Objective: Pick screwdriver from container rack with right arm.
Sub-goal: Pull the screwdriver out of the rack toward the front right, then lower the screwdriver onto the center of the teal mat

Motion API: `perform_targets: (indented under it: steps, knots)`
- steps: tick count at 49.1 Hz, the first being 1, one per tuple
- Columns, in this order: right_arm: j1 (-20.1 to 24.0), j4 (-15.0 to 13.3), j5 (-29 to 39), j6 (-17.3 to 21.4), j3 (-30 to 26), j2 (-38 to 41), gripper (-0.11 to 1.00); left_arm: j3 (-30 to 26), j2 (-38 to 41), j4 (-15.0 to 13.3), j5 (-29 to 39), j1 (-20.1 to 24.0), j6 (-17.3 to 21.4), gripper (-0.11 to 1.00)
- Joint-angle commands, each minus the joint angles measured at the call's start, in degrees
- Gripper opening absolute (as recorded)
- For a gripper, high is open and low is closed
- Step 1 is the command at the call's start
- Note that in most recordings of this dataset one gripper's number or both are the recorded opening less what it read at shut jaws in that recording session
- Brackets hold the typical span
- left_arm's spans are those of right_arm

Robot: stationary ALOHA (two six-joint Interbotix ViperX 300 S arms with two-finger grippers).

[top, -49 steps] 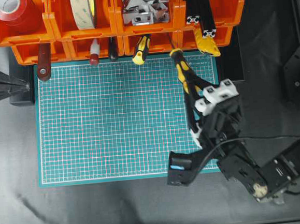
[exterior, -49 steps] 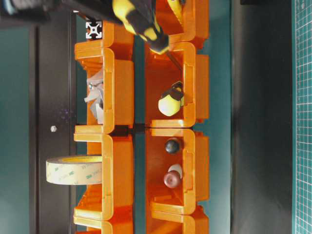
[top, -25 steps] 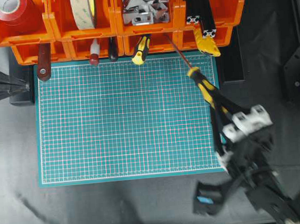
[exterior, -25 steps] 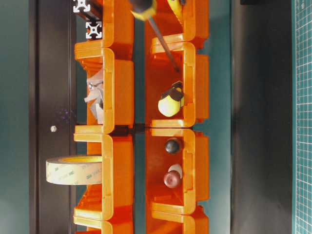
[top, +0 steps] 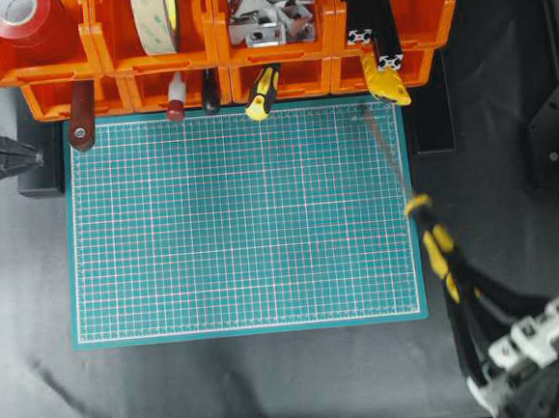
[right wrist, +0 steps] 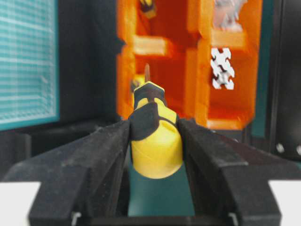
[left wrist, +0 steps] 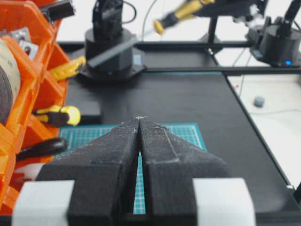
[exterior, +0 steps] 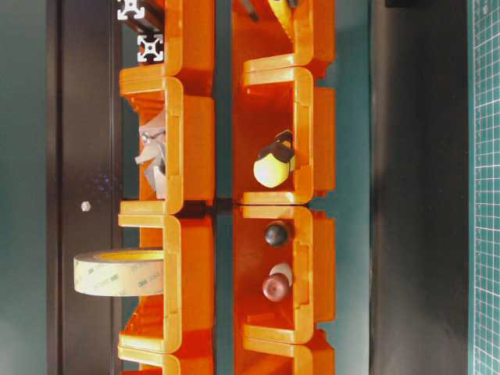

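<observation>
The screwdriver [top: 436, 250], with a chunky yellow-and-black handle and a long thin shaft, hangs over the mat's right edge. Its tip points at the orange container rack [top: 294, 80] and sits just clear of the lower bins. My right gripper [top: 452, 287] is shut on the handle from the near right. In the right wrist view the handle's butt [right wrist: 155, 146] is clamped between both fingers of that gripper [right wrist: 154, 129], with the rack [right wrist: 202, 84] ahead. My left gripper [left wrist: 139, 120] is shut on nothing at the mat's left edge [top: 48, 159].
A shorter yellow-and-black screwdriver [top: 263, 92], a red-handled tool [top: 81, 113] and a yellow-handled tool [top: 386, 82] stick out of the lower bins. Tape rolls [top: 23, 21] and metal brackets [top: 269, 16] fill the upper bins. The green cutting mat [top: 232, 222] lies in front.
My right gripper has drawn back toward the near right with the screwdriver. The shaft has slid out of the lower bin and now points at the rack from outside it.
</observation>
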Motion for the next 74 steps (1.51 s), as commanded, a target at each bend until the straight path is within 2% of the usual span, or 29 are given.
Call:
perform_targets:
  steps: [1,6,16,25,34,46,55,64,74]
  knots:
    - [0.2,-0.5,-2.5,-0.1,-3.3,0.0,0.36,-1.0,-0.4,0.2,-0.3,-0.1,-0.2,0.0]
    - [0.0,-0.6,-7.2,-2.4,-4.8,1.4,0.36,-1.1,-0.6,0.2,-0.3,-0.1,-0.3,0.0]
    - [-2.3,-0.4,-17.1,-7.6,-3.6,4.2,0.36,-1.2,-1.4,0.2,-0.3,-0.1,-0.3,0.0]
    - [-8.0,-0.6,-26.2,-7.0,0.4,5.4,0.36,-1.3,-1.8,0.2,-0.4,-0.2,-0.3,0.0]
    - [-15.6,-1.5,-37.2,-6.9,4.0,6.2,0.36,-1.3,-1.9,0.2,-0.4,-0.4,-0.3,0.0]
    - [-22.7,-3.5,-45.3,-6.9,6.6,6.6,0.36,-1.5,-2.6,0.2,-0.3,-0.4,-0.3,0.0]
    - [-23.5,-3.2,-46.8,-6.6,8.4,6.6,0.36,-1.7,-3.2,0.2,1.1,0.0,-0.2,0.0]
    - [-23.6,-1.3,-51.8,-4.5,11.1,6.5,0.36,-1.7,-3.4,0.1,4.2,0.0,-0.3,0.0]
    - [-24.0,-1.0,-54.9,-3.3,12.6,6.6,0.36,-1.7,-3.4,0.2,4.5,0.0,-0.3,0.0]
